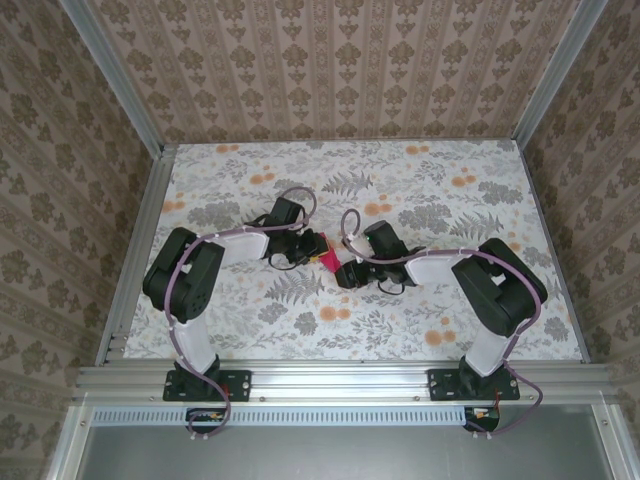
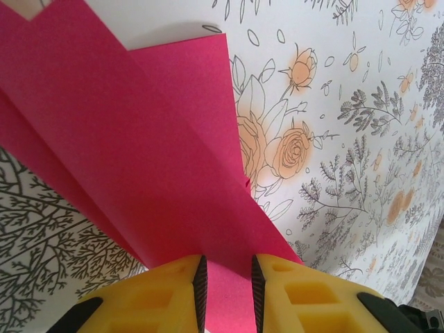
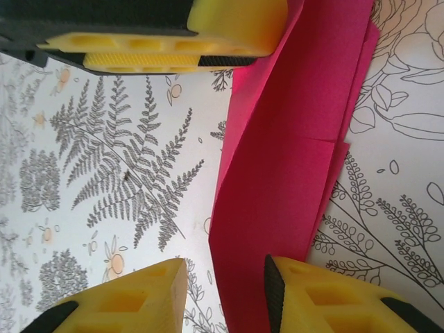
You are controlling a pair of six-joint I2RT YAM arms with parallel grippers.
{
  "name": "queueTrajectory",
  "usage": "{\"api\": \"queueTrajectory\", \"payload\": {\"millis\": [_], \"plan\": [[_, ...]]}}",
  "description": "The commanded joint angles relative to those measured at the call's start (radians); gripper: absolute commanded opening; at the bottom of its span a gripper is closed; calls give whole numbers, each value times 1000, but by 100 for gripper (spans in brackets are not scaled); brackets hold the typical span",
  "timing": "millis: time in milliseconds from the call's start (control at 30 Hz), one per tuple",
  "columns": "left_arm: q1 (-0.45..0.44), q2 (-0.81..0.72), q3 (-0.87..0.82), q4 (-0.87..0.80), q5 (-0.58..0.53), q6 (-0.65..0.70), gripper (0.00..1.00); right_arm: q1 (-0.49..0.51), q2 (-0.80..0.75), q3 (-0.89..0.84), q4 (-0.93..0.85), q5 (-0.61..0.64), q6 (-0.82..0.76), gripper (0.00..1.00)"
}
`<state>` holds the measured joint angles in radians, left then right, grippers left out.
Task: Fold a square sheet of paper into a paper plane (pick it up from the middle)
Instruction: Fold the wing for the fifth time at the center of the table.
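Observation:
The magenta-pink sheet of paper (image 1: 325, 262) is folded into long overlapping layers and lies at the table's middle between both grippers. My left gripper (image 1: 316, 248) comes in from the left. In the left wrist view its yellow fingers (image 2: 229, 267) are part open over the near end of the paper (image 2: 139, 152), which fans out ahead above the cloth. My right gripper (image 1: 342, 272) stands open in the right wrist view (image 3: 225, 267). The paper (image 3: 291, 173) runs between its fingers, lying against the right pad and clear of the left one. A left-gripper finger (image 3: 229, 28) sits at the paper's far end.
The flowered tablecloth (image 1: 300, 320) covers the whole table. Aluminium rails (image 1: 140, 240) and patterned walls close in the left, right and back sides. Both arms bend inward, with their elbows (image 1: 185, 275) (image 1: 500, 290) near the sides.

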<state>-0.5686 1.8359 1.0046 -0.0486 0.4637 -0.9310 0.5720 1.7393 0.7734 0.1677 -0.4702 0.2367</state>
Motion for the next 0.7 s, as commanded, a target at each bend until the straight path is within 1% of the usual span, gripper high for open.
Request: {"api": "queueTrajectory", "payload": {"millis": [0,200,367,500,667], "plan": [[3,19,23,-20,-2,-12,27,20,-32,18,-33,77,-52,37],[3,19,25,-23,1,-11,26,39,-30,23,-31,130,-66,37],[3,20,30,-23,3,-12,26,42,-15,21,-31,145,-63,33],[3,20,32,-25,3,-10,26,42,-6,27,-35,142,-51,26],[3,14,38,-35,3,-3,26,39,-9,19,-7,113,-17,15]]}}
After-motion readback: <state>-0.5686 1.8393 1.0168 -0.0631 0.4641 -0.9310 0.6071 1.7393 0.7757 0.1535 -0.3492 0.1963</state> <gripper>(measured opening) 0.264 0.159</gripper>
